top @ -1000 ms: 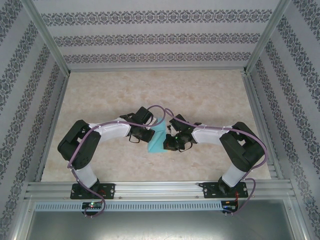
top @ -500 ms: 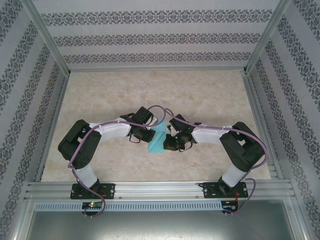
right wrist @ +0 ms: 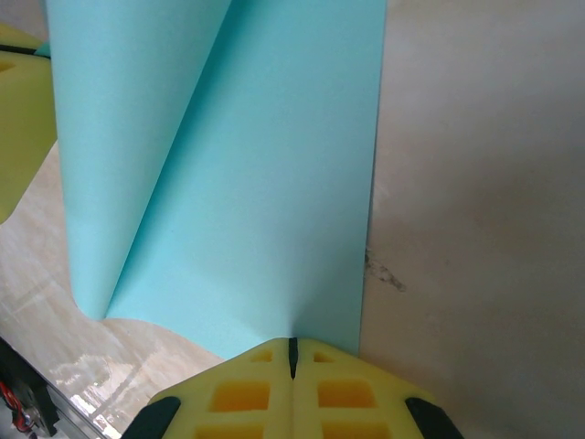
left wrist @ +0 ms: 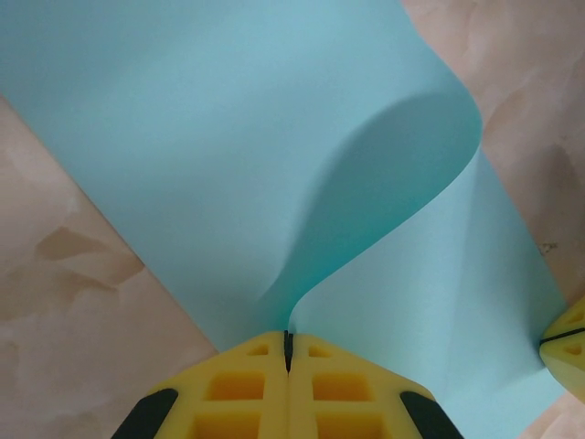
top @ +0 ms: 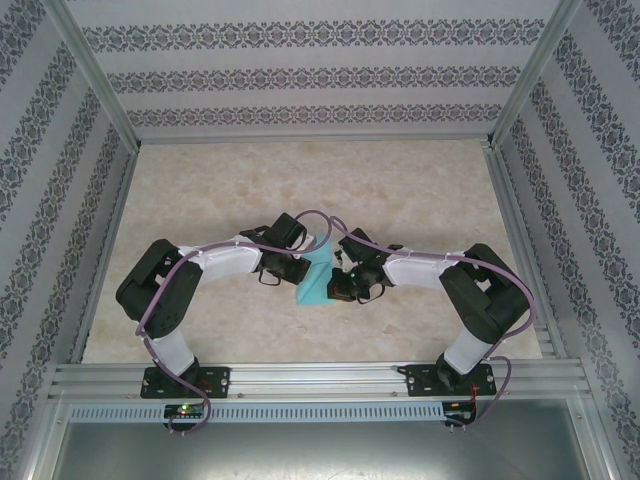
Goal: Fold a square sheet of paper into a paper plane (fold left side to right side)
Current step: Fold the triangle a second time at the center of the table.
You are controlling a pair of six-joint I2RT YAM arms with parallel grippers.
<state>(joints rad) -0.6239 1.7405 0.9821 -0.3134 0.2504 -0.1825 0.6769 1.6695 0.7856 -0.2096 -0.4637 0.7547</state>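
No text, label, brand, number or sign can be read.
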